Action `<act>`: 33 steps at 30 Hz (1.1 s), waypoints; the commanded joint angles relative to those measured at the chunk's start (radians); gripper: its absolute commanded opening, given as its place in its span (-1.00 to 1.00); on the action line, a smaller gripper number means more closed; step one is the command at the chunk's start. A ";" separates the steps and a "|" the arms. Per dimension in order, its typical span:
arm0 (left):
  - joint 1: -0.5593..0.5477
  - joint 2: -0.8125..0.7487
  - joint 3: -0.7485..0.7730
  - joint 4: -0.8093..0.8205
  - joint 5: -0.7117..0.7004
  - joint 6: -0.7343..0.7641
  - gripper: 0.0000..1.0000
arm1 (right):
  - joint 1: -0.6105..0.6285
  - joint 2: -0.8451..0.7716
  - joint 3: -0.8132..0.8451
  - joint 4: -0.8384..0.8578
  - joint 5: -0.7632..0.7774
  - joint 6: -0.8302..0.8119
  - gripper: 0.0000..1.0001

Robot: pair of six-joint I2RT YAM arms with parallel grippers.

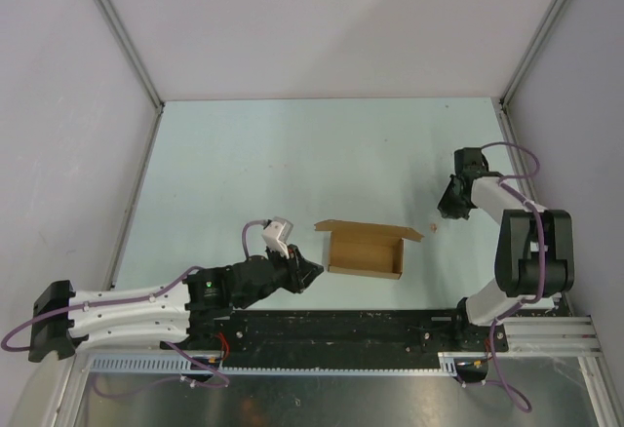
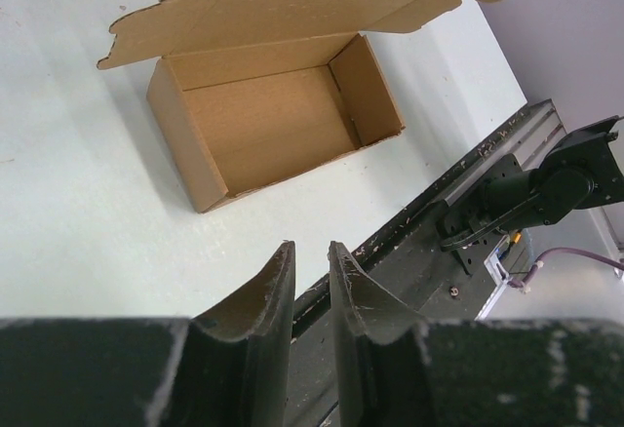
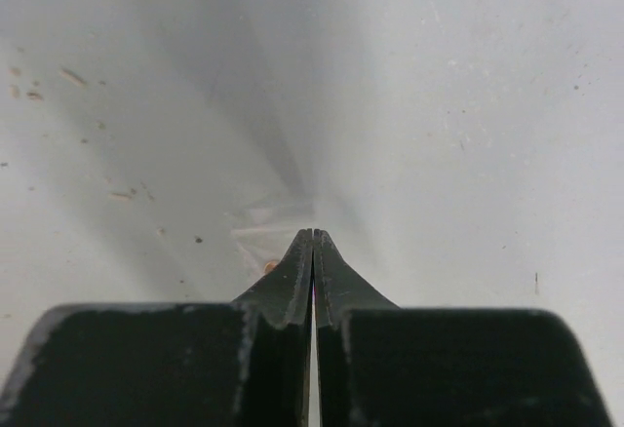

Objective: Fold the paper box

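An open paper box point(image 1: 366, 252) of plain brown cardboard sits on the pale tabletop point(image 1: 292, 154), close to the near edge and roughly midway between two robot arms. Its body is already formed into a shallow rectangular tray with four upright walls and nothing inside. Its lid point(image 1: 369, 229) is open, hinged along the far wall and leaning away, with a small tab jutting at each end.

The left gripper point(image 1: 310, 271) reaches in well above the tabletop from the near left and hovers just beside the box's near-left corner without touching it. In the left wrist view its two dark fingers point(image 2: 273, 281) stand only slightly parted, a narrow slit between them, and they hold nothing. The box lies just ahead of them, and beyond their tips runs the black mounting rail point(image 1: 390, 325) that edges the near side of the tabletop.

The right gripper point(image 1: 448, 211) points down at the tabletop to the right of the box and a little farther back, apart from the cardboard. In the right wrist view its fingers point(image 3: 288, 286) are pressed fully together with nothing between them, their tips at or just above the surface; which of the two cannot be told. Small brown flecks point(image 3: 73, 76) dot the tabletop around them.
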 commanded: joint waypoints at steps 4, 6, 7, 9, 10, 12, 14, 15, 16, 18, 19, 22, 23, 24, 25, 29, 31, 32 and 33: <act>0.003 -0.002 -0.003 0.017 -0.002 -0.023 -0.50 | -0.015 -0.191 0.012 0.013 -0.008 -0.011 -1.00; 0.003 0.001 -0.003 0.017 -0.005 -0.025 -0.50 | -0.020 -0.216 0.014 0.019 -0.028 -0.023 -0.71; 0.003 0.001 -0.003 0.017 -0.004 -0.025 -0.49 | -0.023 -0.227 0.014 0.018 -0.043 -0.023 -0.39; 0.003 0.003 -0.002 0.017 -0.004 -0.023 -0.49 | -0.014 -0.222 0.018 0.004 -0.060 -0.047 0.23; 0.003 0.004 0.000 0.017 -0.002 -0.025 -0.50 | -0.006 -0.213 0.034 -0.005 -0.069 -0.058 0.29; 0.003 0.004 0.000 0.017 -0.002 -0.022 -0.49 | 0.009 -0.169 0.049 -0.033 -0.071 -0.084 0.40; 0.003 0.006 0.000 0.017 -0.002 -0.020 -0.49 | 0.067 -0.121 0.075 -0.068 -0.036 -0.096 0.46; 0.003 0.007 0.002 0.017 -0.001 -0.019 -0.49 | 0.081 -0.107 0.078 -0.071 -0.016 -0.099 0.52; 0.003 0.006 0.003 0.017 0.002 -0.019 -0.49 | 0.092 -0.098 0.078 -0.070 0.002 -0.110 0.54; 0.003 0.006 0.003 0.017 0.005 -0.019 -0.50 | 0.127 -0.064 0.081 -0.062 0.012 -0.118 0.56; 0.003 0.004 0.002 0.017 0.004 -0.019 -0.50 | 0.137 -0.052 0.084 -0.063 0.021 -0.122 0.57; 0.003 0.000 0.002 0.017 0.005 -0.019 -0.50 | 0.178 -0.004 0.101 -0.080 0.108 -0.119 0.60; 0.003 -0.002 0.002 0.017 0.005 -0.019 -0.50 | 0.186 0.006 0.109 -0.088 0.128 -0.118 0.60; 0.003 -0.003 0.000 0.017 0.004 -0.019 -0.50 | 0.192 0.026 0.114 -0.092 0.156 -0.116 0.61; 0.002 -0.005 -0.002 0.017 0.004 -0.019 -0.50 | 0.193 0.034 0.115 -0.099 0.165 -0.112 0.61; 0.003 -0.005 -0.002 0.017 0.007 -0.019 -0.50 | 0.189 0.052 0.117 -0.094 0.178 -0.095 0.62; 0.003 -0.002 0.000 0.017 0.007 -0.017 -0.50 | 0.184 0.066 0.117 -0.083 0.155 -0.098 0.63; 0.003 -0.002 0.000 0.017 0.005 -0.016 -0.50 | 0.180 0.071 0.117 -0.080 0.144 -0.096 0.62; 0.003 -0.003 0.000 0.017 0.007 -0.017 -0.49 | 0.177 0.077 0.117 -0.077 0.127 -0.096 0.62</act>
